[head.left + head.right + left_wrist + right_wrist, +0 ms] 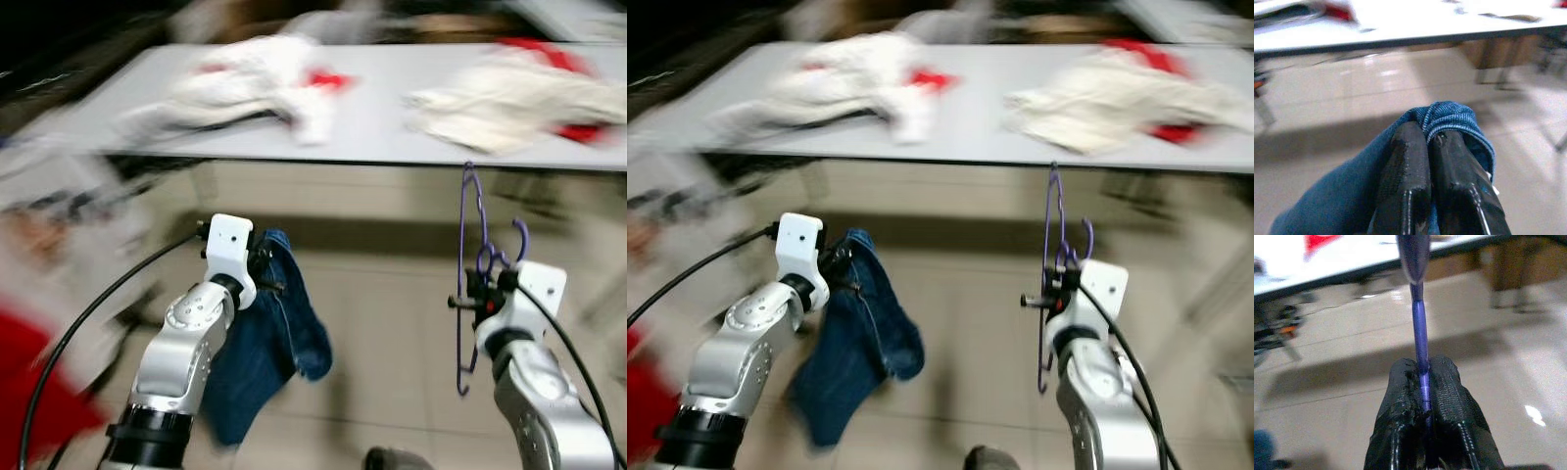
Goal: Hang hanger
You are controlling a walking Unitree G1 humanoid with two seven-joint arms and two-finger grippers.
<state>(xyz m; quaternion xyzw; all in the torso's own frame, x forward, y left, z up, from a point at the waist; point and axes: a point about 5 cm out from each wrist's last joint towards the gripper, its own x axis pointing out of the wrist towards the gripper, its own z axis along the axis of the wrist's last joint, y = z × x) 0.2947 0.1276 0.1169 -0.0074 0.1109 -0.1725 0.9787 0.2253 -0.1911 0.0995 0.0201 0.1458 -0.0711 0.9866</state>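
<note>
My right pincer (1422, 382) was clamped tight on the purple hanger (470, 274), which stood upright at about four o'clock in my forward view, its hook beside the pincer and one end near the counter (392, 127) edge above. My left pincer (1427, 147) was pinched shut on a fold of blue denim garment (269, 343), which dangled at eight o'clock over the tiled floor (392, 313).

As I judged it, both pieces were picked up, but the denim was not yet on the hanger and nothing was hung; I saw no rail or hook to hang it from. On the counter, at eleven and one o'clock, lay white and red clothes (265, 78), too smeared by blur to identify. The red and white shapes at nine o'clock I could not make out at all.
</note>
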